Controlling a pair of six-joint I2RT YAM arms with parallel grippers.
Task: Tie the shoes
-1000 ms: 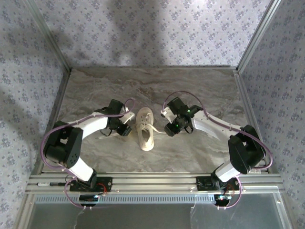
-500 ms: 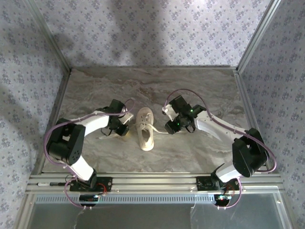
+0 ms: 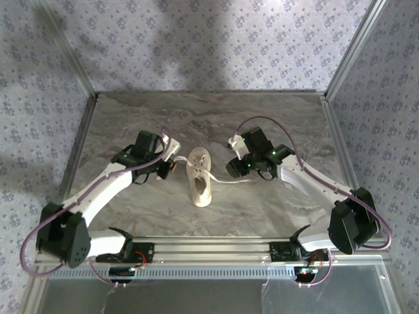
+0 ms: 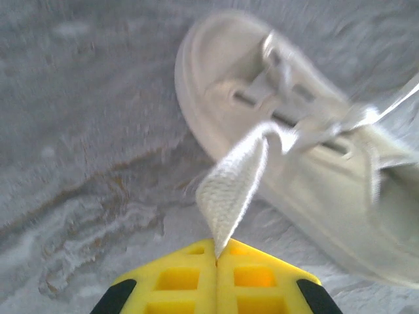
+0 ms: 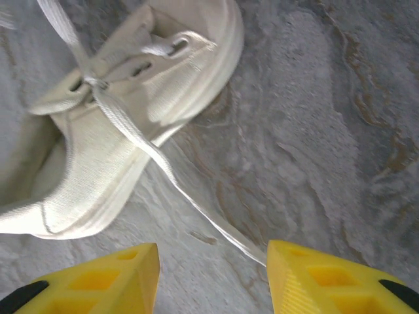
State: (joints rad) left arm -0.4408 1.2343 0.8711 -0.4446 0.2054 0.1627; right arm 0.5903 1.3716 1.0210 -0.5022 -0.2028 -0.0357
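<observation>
The cream shoe (image 3: 200, 184) lies in the middle of the marble table, toe toward the back. My left gripper (image 3: 172, 167) sits just left of it. In the left wrist view its yellow fingers (image 4: 183, 278) are pressed together on the flat white left lace (image 4: 234, 186), which runs slackly to the shoe (image 4: 308, 183). My right gripper (image 3: 234, 171) hovers just right of the shoe. Its jaws (image 5: 213, 275) stand open above the table. The right lace (image 5: 196, 196) trails from the shoe (image 5: 98, 150) across the table and ends by the right finger (image 5: 314, 278), ungripped.
The marble table (image 3: 216, 121) is walled by patterned panels at the back and both sides. Metal posts stand at the corners. An aluminium rail (image 3: 209, 248) carrying the arm bases runs along the near edge.
My left gripper has shut on the left lace, and the left arm has stretched out, its elbow swinging toward the near left. The right arm shifted slightly back and right, jaws unchanged.
</observation>
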